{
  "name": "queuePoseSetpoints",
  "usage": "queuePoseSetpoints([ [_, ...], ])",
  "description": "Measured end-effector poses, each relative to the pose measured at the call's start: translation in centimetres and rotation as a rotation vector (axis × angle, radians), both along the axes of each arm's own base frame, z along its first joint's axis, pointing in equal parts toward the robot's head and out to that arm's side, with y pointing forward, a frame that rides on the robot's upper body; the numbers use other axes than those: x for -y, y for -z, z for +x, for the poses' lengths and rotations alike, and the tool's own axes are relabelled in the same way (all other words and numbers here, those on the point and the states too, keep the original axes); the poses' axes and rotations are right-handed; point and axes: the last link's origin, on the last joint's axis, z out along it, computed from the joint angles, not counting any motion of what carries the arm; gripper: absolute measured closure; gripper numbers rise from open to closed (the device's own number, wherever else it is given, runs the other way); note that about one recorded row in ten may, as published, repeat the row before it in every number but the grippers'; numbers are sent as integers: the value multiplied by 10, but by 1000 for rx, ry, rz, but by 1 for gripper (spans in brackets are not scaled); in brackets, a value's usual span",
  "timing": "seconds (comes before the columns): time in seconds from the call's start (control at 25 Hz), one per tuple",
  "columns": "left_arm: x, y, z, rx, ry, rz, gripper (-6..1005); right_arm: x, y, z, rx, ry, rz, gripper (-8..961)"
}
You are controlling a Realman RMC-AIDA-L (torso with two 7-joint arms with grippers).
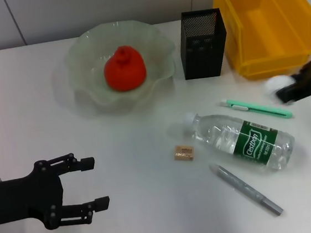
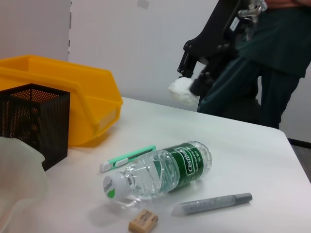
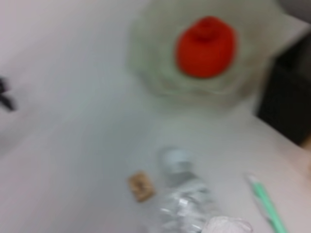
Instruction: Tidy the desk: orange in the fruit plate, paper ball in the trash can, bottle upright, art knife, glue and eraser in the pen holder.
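Note:
The orange (image 1: 124,69) lies in the pale green fruit plate (image 1: 82,52). My right gripper (image 1: 287,88) is shut on the white paper ball (image 1: 275,83), held above the table just in front of the yellow trash can (image 1: 265,21). The left wrist view shows the ball (image 2: 182,90) hanging clear of the table. The bottle (image 1: 241,139) lies on its side. A green art knife (image 1: 257,109), a tan eraser (image 1: 183,153) and a grey glue stick (image 1: 246,189) lie around it. The black mesh pen holder (image 1: 203,43) stands upright. My left gripper (image 1: 100,182) hovers open at the near left.
The plate, pen holder and trash can line the back of the white table. The table's right edge (image 2: 291,145) runs well behind the bottle in the left wrist view.

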Motion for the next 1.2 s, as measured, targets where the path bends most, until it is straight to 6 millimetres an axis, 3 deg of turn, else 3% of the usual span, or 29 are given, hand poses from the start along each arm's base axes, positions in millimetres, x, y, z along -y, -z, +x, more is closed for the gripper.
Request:
queuePoseSetpoints([
  [0.16,0,1,1,2,-2,-2,139,-10,-20,31,10,88,98,600],
  [0.44,0,2,2,7,-1,-5,139,-32,-40,63,30,92,219,601],
  [0.84,-5,5,9,14,15,-8,139,-75,-24,75,4,-151,268,588],
  [1.2,-5,10,10,22,7,-20,139,-109,-26,84,-21,-270,365,573],
])
